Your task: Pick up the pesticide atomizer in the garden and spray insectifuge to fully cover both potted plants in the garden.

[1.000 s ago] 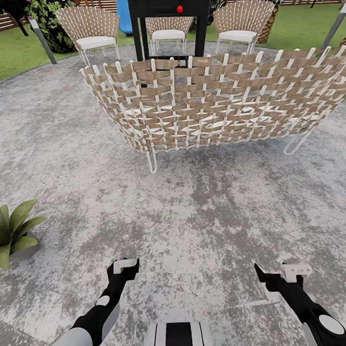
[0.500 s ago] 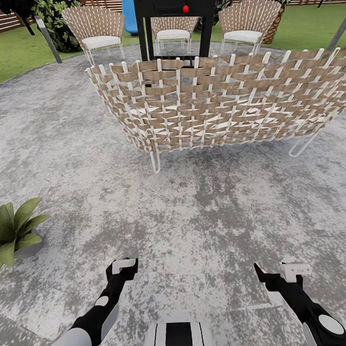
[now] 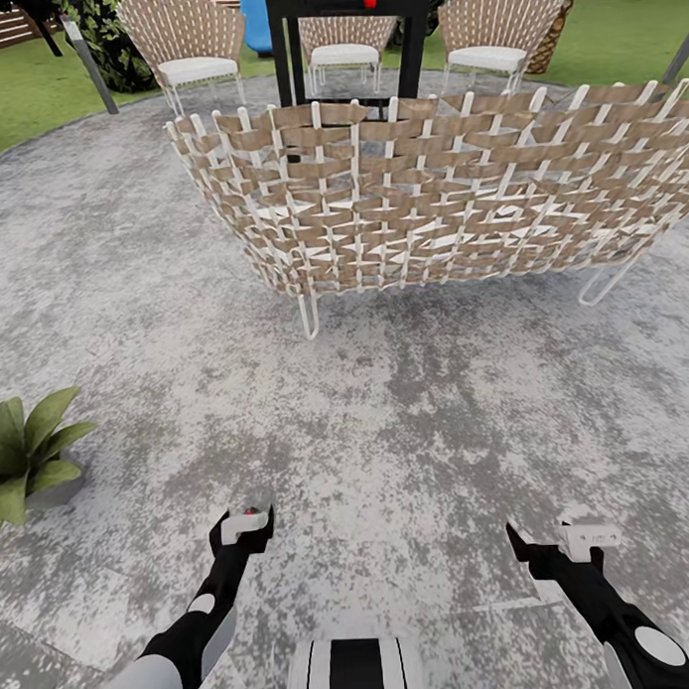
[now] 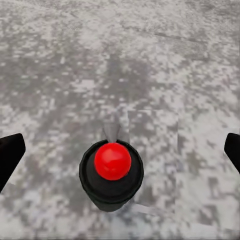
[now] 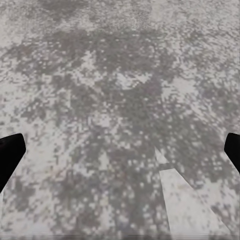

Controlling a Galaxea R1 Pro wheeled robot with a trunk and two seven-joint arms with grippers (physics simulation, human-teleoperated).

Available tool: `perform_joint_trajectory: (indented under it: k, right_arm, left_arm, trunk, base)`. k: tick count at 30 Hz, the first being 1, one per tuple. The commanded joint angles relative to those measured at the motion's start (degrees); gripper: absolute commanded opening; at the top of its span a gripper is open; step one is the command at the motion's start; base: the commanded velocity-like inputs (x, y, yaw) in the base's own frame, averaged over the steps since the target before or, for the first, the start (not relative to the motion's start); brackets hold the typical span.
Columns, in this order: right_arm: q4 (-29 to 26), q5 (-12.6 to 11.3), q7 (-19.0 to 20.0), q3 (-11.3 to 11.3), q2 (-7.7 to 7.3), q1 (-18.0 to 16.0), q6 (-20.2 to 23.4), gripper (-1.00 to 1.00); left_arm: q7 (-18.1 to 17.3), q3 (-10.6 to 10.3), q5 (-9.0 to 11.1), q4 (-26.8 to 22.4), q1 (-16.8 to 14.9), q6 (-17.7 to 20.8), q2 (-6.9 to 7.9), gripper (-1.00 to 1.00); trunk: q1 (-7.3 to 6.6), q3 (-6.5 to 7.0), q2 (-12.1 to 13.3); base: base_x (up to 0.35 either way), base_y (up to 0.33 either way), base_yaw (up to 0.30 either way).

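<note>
we note both grippers spread wide: left gripper [image 3: 242, 528] carries nothing between fingers, right gripper [image 3: 562, 545] likewise. risk: woven tan-and-white wicker sofa [image 3: 449, 197] blocks path; small green-leaved potted plant in grey pot [image 3: 31, 460] may get clipped in turn.

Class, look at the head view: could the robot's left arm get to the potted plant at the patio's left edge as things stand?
Probably not yet. The potted plant sits well off to the left of the left gripper, with bare patio between them. Nothing blocks the way, but the gap looks too wide.

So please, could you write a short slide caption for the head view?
Robot on the grey patio facing a woven sofa, one potted plant beside its left arm.
</note>
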Motion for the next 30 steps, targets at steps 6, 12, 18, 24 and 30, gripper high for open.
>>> perform_joint_trajectory:
  k: [6, 12, 18, 24, 30]
  right_arm:
    - [-0.08, -0.01, 0.34, -0.1, 0.01, -0.02, 0.32, 1.0]
    - [-0.06, -0.01, 0.34, -0.1, 0.01, -0.02, 0.32, 1.0]
    - [-0.05, -0.01, 0.34, -0.1, 0.01, -0.02, 0.32, 1.0]
    - [0.0, -0.01, 0.34, -0.1, 0.01, -0.02, 0.24, 1.0]
    - [0.01, -0.01, 0.34, -0.1, 0.01, -0.02, 0.23, 1.0]
  left_arm:
    - [-0.03, -0.27, 0.15, 0.04, -0.03, -0.2, -0.08, 1.0]
    - [-0.03, -0.28, 0.05, 0.08, -0.03, -0.2, -0.09, 1.0]
    - [-0.03, -0.28, 0.04, 0.08, -0.03, -0.2, -0.09, 1.0]
    - [-0.03, -0.28, 0.18, 0.09, -0.03, -0.13, -0.09, 1.0]
    - [-0.03, -0.28, -0.06, 0.1, -0.03, -0.17, -0.18, 1.0]
  trunk:
    - [0.14, -1.89, -0.1]
    - [0.3, -3.76, -0.18]
    - [0.42, -5.4, -0.24]
    - [0.42, -5.48, -0.24]
    - [0.42, -5.48, -0.24]
  base:
    - [0.0, 0.0, 0.0]
    - [0.0, 0.0, 0.0]
    - [0.0, 0.0, 0.0]
    - [0.0, 0.0, 0.0]
    - [0.026, 0.0, 0.0]
